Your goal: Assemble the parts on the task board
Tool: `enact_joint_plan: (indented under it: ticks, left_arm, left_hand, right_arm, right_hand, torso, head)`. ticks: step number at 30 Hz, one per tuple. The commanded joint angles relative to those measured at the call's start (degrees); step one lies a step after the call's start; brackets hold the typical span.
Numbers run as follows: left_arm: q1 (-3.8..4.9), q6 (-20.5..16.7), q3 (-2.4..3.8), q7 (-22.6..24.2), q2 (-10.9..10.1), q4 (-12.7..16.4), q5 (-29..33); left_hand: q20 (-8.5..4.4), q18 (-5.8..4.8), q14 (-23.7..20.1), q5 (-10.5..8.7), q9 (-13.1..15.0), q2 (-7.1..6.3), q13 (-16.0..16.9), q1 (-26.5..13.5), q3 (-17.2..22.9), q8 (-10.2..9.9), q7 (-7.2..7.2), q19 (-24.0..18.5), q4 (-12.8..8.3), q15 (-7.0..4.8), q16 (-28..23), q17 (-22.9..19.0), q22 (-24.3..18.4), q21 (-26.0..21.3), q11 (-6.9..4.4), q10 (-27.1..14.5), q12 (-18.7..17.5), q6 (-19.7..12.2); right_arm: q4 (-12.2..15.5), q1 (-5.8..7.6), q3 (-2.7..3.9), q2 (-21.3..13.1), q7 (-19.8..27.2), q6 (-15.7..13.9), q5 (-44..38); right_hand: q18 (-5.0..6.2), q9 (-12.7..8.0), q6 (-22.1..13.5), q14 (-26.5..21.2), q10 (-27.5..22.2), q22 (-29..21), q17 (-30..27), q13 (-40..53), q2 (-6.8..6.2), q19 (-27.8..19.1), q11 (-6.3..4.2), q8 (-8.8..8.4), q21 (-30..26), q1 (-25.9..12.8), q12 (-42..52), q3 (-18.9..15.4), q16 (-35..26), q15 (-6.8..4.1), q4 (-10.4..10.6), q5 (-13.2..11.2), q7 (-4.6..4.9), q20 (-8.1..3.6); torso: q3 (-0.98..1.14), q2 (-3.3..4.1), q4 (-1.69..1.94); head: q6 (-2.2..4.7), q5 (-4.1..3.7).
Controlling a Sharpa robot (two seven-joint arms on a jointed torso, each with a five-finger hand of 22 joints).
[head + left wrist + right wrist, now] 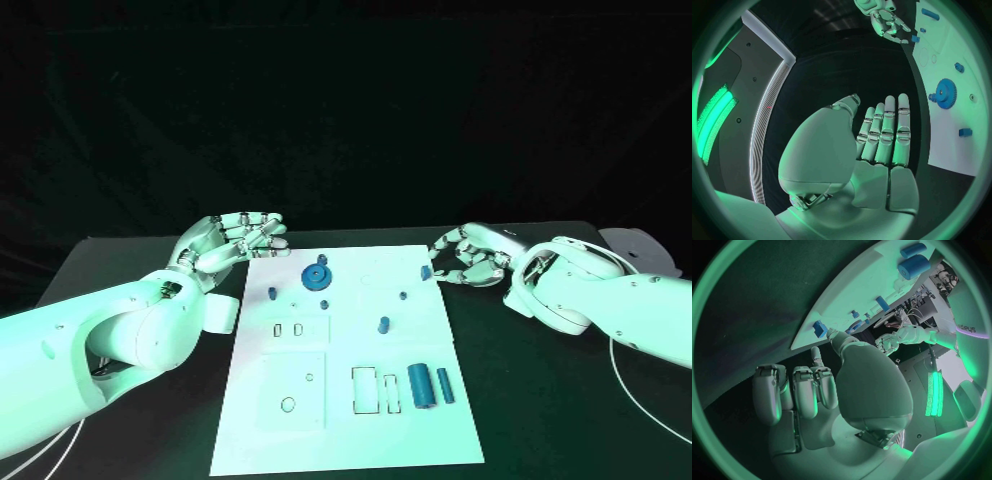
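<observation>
The white task board [346, 420] lies in the middle of the black table. A blue gear [315, 276] stands near its far edge, seen also as the gear [945, 93] in the left wrist view. Small blue parts [384, 324] dot the board, and two blue cylinders [420, 385] lie at the near right. My left hand [238, 240] hovers at the board's far left corner, fingers straight and side by side [882, 135], holding nothing. My right hand [469, 258] sits at the far right edge with fingers curled in. Its thumb tip is beside a small blue part [820, 328]; I cannot tell if they touch.
Outlined slots and holes [375, 390] mark the near half of the board. A small white block [219, 312] just off the board's left edge is part of my left wrist. A white cable [635, 400] runs along the table at the right.
</observation>
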Motion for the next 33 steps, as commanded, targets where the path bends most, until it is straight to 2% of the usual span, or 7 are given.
enact_joint_plan:
  ticks: [1, 19, 26, 33]
  left_arm:
    - [0.04, 1.2, 0.04, 0.5, 0.1, 0.0, -0.3]
    - [0.04, 1.1, 0.04, 0.4, 0.0, -0.1, -0.3]
    - [0.04, 1.1, 0.04, 0.3, 0.1, -0.1, -0.3]
    - [0.04, 1.0, 0.04, 0.3, 0.1, -0.2, -0.3]
  left_hand:
    - [0.2, 0.77, 0.1, -0.23, 0.0, -0.56, 0.1, 0.1, 0.3, -0.2, 0.95, 0.3, 0.1, 0.17, -0.2, 0.1, 0.0, -0.3, -0.08, 0.4, -0.2, 0.1]
    - [0.2, 0.78, 0.1, -0.22, 0.0, -0.58, 0.0, 0.1, 0.4, -0.2, 0.92, 0.3, 0.1, 0.15, -0.3, 0.1, -0.1, -0.4, -0.09, 0.4, -0.3, 0.2]
    - [0.2, 0.78, 0.1, -0.2, 0.0, -0.55, 0.0, 0.2, 0.4, -0.2, 0.92, 0.3, 0.0, 0.15, -0.3, 0.2, -0.1, -0.4, -0.1, 0.5, -0.3, 0.2]
    - [0.2, 0.78, 0.1, -0.2, 0.0, -0.55, 0.0, 0.2, 0.4, -0.2, 0.92, 0.3, 0.0, 0.15, -0.3, 0.2, -0.1, -0.4, -0.1, 0.5, -0.3, 0.2]
  right_arm:
    - [-0.6, -0.27, 0.01, 0.6, 0.6, 0.9, -0.1]
    - [-2.5, -1.27, 0.0, 3.0, -0.9, 1.0, -1.1]
    - [-2.8, -1.37, 0.0, 3.3, -1.5, 1.1, -1.2]
    - [-3.0, -1.39, 0.0, 3.6, -2.1, 0.7, -1.6]
  right_hand:
    - [0.22, -0.1, -0.2, 5.5, 3.5, 8.1, 12.0, 12.3, -0.42, 1.4, 0.49, -0.23, -0.1, 0.3, -0.4, 0.0, -0.1, 0.37, -0.4, 0.3, 0.12, 0.25]
    - [0.16, 0.1, 0.5, 5.6, 3.8, 8.4, 12.2, 12.6, 0.15, 1.5, 0.55, -0.23, 0.1, 0.4, 0.0, 0.4, 0.0, 0.49, -0.5, 0.5, 0.13, 0.44]
    - [0.12, 0.2, 1.5, 5.6, 4.0, 8.6, 12.3, 12.8, 0.67, 1.7, 0.47, -0.1, 0.2, 0.7, 0.2, 1.0, 0.0, 0.44, -0.8, 0.6, 0.03, 0.47]
    - [0.09, 0.3, 2.7, 5.6, 4.3, 8.7, 12.4, 13.2, 1.6, 1.8, 0.29, -0.07, 0.3, 1.2, 0.5, 2.4, 0.0, 0.26, -1.3, 0.7, -0.18, 0.36]
  torso:
    - [-0.07, 0.01, 0.07]
    - [-0.09, -0.05, -0.05]
    - [-0.11, -0.05, 0.04]
    - [-0.1, -0.04, -0.04]
  head:
    - [-0.21, -0.03]
    - [-0.51, 0.26]
    - [-0.48, -0.05]
    - [-0.54, 0.33]
